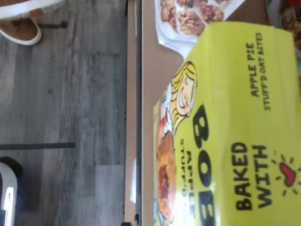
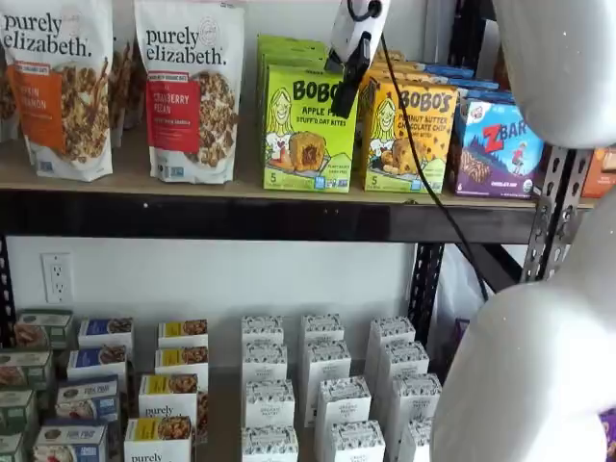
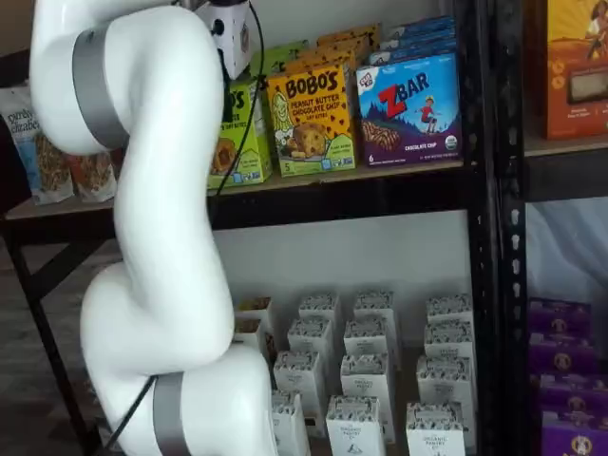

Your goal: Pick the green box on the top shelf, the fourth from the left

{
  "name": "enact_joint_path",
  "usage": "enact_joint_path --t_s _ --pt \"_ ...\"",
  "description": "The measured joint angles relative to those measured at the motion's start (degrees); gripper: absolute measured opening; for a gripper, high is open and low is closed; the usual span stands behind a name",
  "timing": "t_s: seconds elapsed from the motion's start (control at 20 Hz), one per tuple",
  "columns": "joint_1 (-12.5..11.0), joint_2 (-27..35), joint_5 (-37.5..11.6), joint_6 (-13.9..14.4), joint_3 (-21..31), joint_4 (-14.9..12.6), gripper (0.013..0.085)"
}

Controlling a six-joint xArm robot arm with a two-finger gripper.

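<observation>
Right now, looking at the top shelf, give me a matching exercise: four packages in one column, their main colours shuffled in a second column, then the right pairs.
Things:
1. Apple Pie box
2. Peanut Butter Chocolate Chip box
3. ZBar box
4. Purely Elizabeth cranberry pecan bag

Colours:
A. blue
B. white with a red panel
C. lime green
D. yellow-orange

Pairs: 1-C, 2-D, 3-A, 4-B
</observation>
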Motion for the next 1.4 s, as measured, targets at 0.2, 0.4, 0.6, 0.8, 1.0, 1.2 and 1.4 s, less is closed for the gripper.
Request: enact_joint_path --t_s 0.2,0.4,0.6,0.8,1.0,1.2,1.4 --pt "0.47 -0.08 -0.42 0.23 0.77 -0.96 0.0850" --pt "0.72 -0.19 -0.96 0.34 1.50 -1.03 0.0850" --pt "0.76 0.11 -0.50 0.35 1.44 -0.55 0.0850" --pt "0.64 0.10 -0.45 0.25 1.53 0.00 0.0770" --pt "0.66 0.15 -0.27 0.31 1.35 0.18 0.0690" --pt "0.69 0.28 0.00 0.38 1.03 0.10 0.0650" --pt "0.59 -0.04 -0.50 0.32 1.31 0.53 0.0570"
